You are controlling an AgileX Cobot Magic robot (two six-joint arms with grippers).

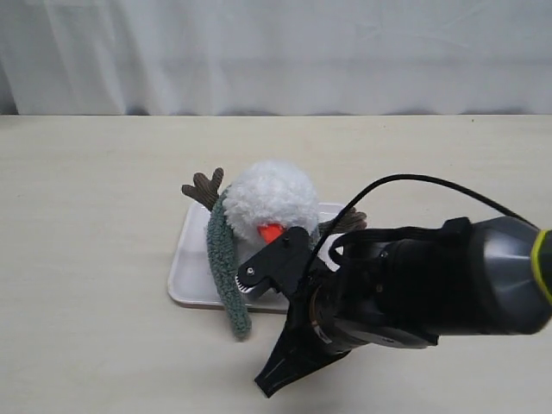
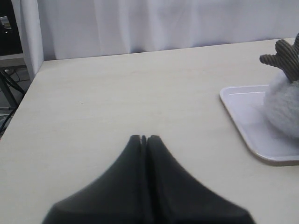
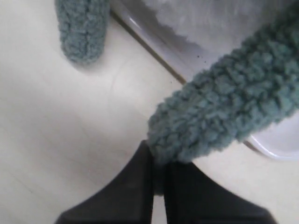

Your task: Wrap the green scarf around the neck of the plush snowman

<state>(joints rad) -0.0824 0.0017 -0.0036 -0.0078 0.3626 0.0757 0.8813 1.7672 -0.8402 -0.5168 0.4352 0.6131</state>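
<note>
Pinching one tip of the green scarf [image 3: 224, 107] in the right gripper [image 3: 159, 163], jaws clamped on fleece just off the tray [image 1: 185, 276] rim. Draped past the plush snowman [image 1: 272, 200] lying on that tray, other end trailing onto the table [image 1: 86, 216]. Holding nothing in the left gripper [image 2: 144, 138], jaws together. Probably soft, light, floppy; best held near the tip and pulled gently.

Left claw [image 2: 144, 138] pressed closed — right claw [image 3: 159, 162] pinched tight on the green scarf [image 3: 224, 112] end.
</note>
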